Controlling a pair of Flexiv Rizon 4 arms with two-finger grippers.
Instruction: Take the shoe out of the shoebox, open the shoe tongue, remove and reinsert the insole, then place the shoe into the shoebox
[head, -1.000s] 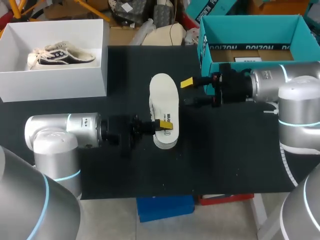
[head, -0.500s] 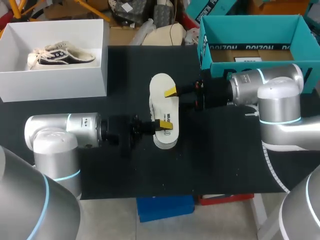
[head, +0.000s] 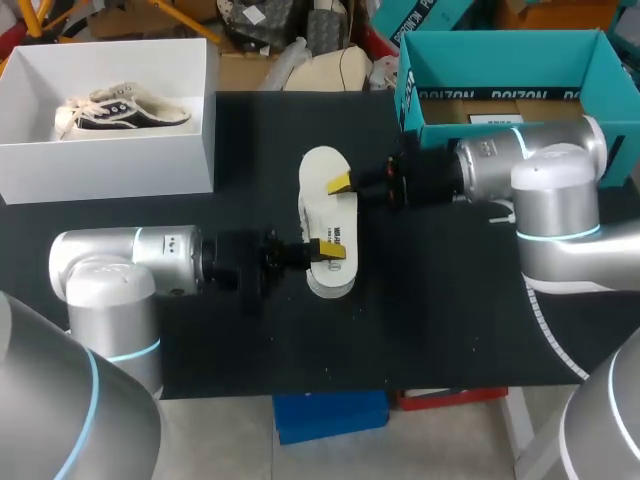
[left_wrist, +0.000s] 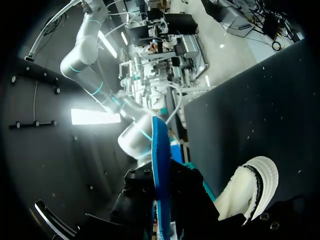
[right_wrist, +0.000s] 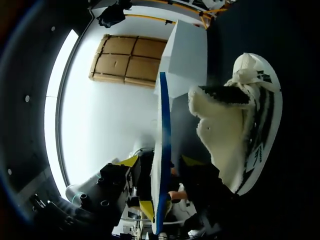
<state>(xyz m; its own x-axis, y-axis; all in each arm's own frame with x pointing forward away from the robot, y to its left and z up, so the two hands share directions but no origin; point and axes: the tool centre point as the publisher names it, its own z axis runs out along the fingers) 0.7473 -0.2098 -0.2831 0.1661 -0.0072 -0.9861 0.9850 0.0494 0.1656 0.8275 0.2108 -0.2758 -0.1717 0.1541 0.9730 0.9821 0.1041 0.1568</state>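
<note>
Shoe (left_wrist: 252, 187): on the worktop (head: 450, 300), fleece mouth open.
Insole (left_wrist: 159, 165): above the shoe, held in our left hand.
Left hand (head: 328, 250): pinching the insole.
Right hand (head: 342, 184): closing on it.
Risk: we fear our opposed grips buckling the insole, or fleece snagging its toe on reinsertion.

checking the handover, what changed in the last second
The right tool moved in from near the teal box to the edge of the insole. The left tool kept its hold on the other end; the insole stayed put.
</note>
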